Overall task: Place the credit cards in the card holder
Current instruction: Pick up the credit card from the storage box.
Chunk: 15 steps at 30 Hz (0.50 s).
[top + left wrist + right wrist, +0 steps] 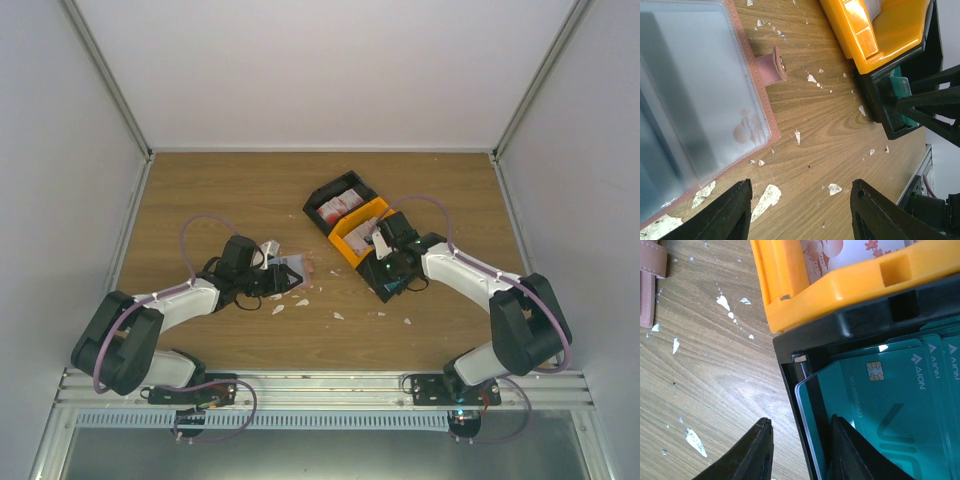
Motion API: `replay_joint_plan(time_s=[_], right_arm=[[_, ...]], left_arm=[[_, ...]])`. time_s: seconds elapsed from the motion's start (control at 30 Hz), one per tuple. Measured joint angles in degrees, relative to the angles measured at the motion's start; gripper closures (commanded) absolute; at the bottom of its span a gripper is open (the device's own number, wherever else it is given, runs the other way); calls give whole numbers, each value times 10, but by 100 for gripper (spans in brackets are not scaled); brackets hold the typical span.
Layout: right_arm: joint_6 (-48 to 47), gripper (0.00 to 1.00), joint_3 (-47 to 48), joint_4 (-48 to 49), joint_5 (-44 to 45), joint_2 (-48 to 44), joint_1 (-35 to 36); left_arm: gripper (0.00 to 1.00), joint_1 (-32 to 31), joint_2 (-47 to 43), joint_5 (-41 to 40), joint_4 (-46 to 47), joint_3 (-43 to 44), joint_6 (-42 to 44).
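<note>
– So, which part is the robot on?
– Picking up a card, I think. The right gripper (799, 421) is down at the black bin (850, 325), where the teal cards (890, 405) lie. One finger is outside the bin wall. The other is inside, over the cards.
– Is it holding one?
– No. Its claw is about a third open, and I see table between the outer finger and the wall. One teal card leans up just beside the inner finger.
– And the other claw?
– The left gripper (801, 184) is apart too, with only table and white scraps (769, 195) between its fingers. The card holder (690, 90) lies open just beside it.
– What comes next?
– I think the right claw must pinch that leaning card, not the wall, then carry it to the holder.
– What can't you see?
– How many cards are stacked. The holder is blurry and cut off, so I can't see all its pockets. The orange bin (790, 290) has cards too, mostly out of view.
</note>
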Motion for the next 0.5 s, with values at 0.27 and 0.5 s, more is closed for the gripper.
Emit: replay_joint_plan(time_s=[0.27, 0.5], right_arm=[[10, 84, 0, -3, 13, 0, 0], [21, 96, 0, -3, 38, -6, -1]], left_arm=[[44, 0, 0, 0, 0, 0, 0], [42, -13, 0, 2, 8, 1, 0]])
